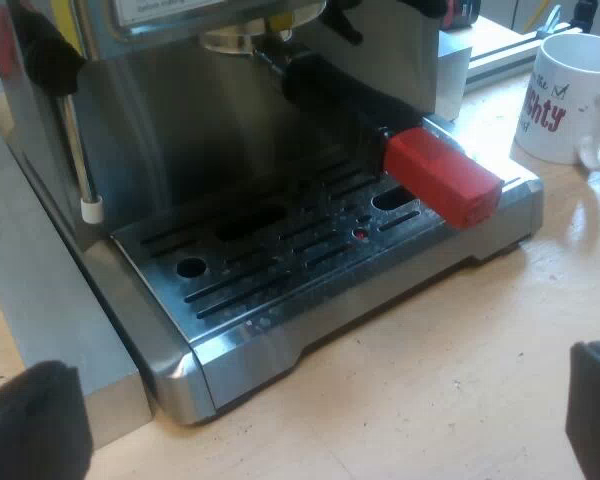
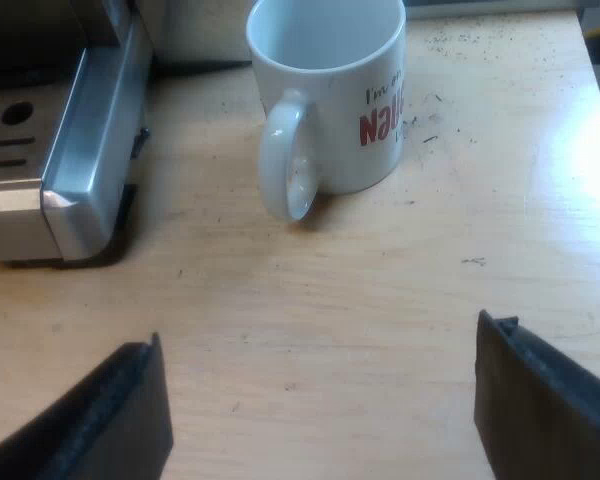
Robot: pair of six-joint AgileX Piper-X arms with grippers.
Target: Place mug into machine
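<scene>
A white mug (image 2: 330, 95) with red lettering stands upright on the wooden table beside the espresso machine's drip tray corner (image 2: 85, 190), its handle turned toward my right gripper (image 2: 320, 410). That gripper is open, its black fingers (image 2: 120, 420) spread wide a short way short of the mug, nothing between them. My left gripper (image 1: 320, 420) is open too, facing the machine's drip tray (image 1: 310, 250). The metal holder is locked into the machine's front, its dark handle ending in red (image 1: 442, 178) over the tray. The mug (image 1: 565, 95) stands past the tray's far corner.
A steam wand with a white tip (image 1: 90, 208) hangs at the machine's side over the tray. Bare wooden table (image 1: 430, 380) lies before the tray. Dark crumbs (image 2: 450, 45) dot the table beyond the mug. A metal block (image 1: 455, 60) stands at the left side of the machine.
</scene>
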